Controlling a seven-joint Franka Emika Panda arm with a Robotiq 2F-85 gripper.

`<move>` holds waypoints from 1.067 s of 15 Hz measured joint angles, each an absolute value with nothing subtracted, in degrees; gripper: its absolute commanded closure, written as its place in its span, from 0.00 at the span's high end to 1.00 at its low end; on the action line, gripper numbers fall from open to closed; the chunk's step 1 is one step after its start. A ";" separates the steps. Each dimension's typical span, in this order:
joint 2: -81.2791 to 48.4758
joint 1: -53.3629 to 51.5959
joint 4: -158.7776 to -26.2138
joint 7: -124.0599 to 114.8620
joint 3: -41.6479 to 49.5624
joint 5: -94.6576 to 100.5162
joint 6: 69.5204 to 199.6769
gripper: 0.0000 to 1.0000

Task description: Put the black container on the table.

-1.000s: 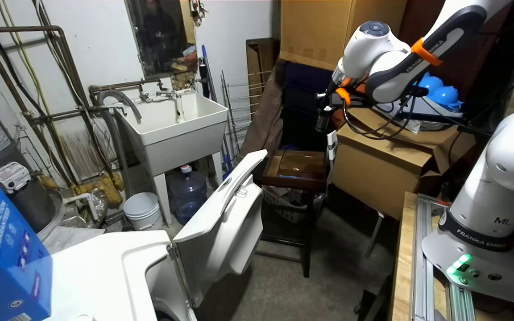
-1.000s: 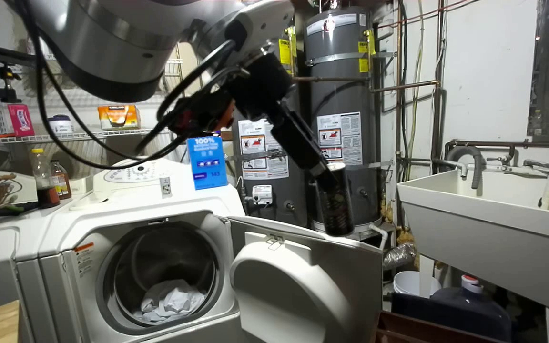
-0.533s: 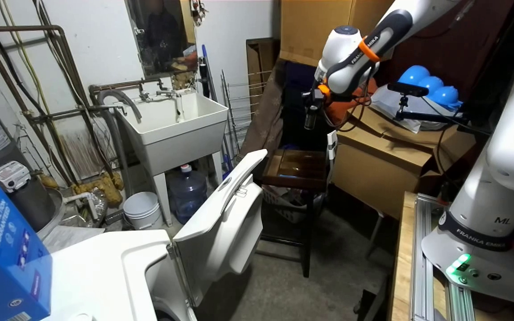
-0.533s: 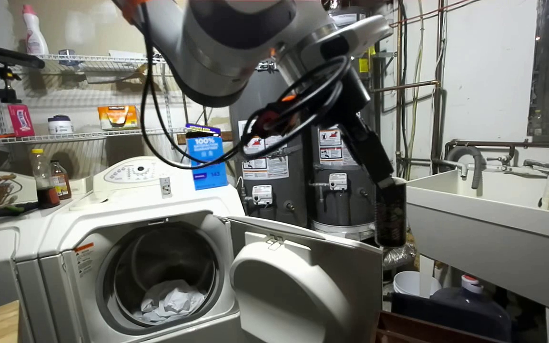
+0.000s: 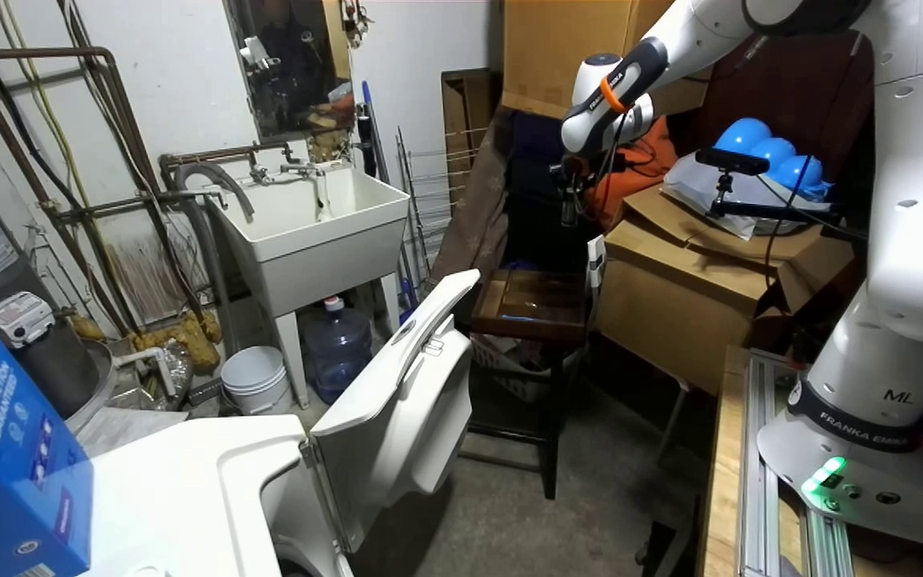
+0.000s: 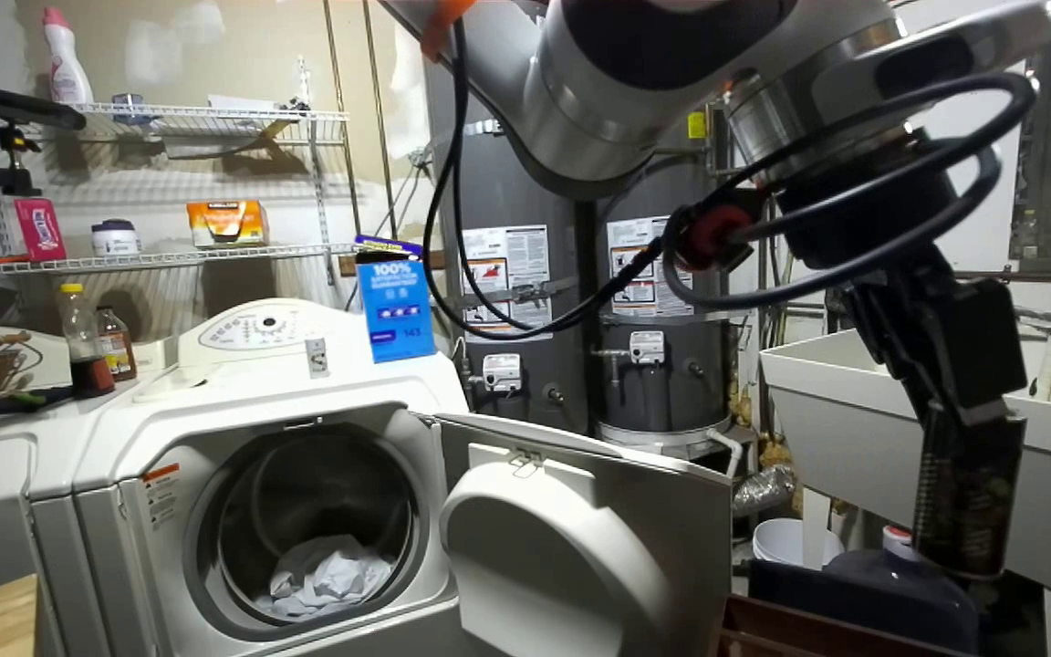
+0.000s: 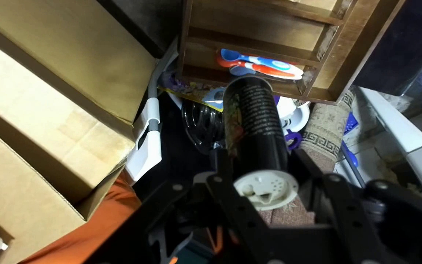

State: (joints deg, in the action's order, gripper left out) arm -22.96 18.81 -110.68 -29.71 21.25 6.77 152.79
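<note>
Blk container point(image 7: 256, 121), cyl., white-capped, small print on side, held approx. upright in midair by the gripper point(image 7: 260, 159). Lower down, apart from it, I see a dk-brown wooden surface point(image 5: 530, 325), blk-legged.

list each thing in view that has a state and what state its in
End effector, shut on the container
Container, held off the table
Table, standing upright, container not yet on it
Door, swung open
Drum, white cloth inside
Blue box, top open
Carton, flaps open
Jug, capped
Base light, lit green
</note>
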 measured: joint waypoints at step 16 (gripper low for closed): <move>-48.39 16.54 -95.71 -31.06 22.90 3.12 155.29 0.20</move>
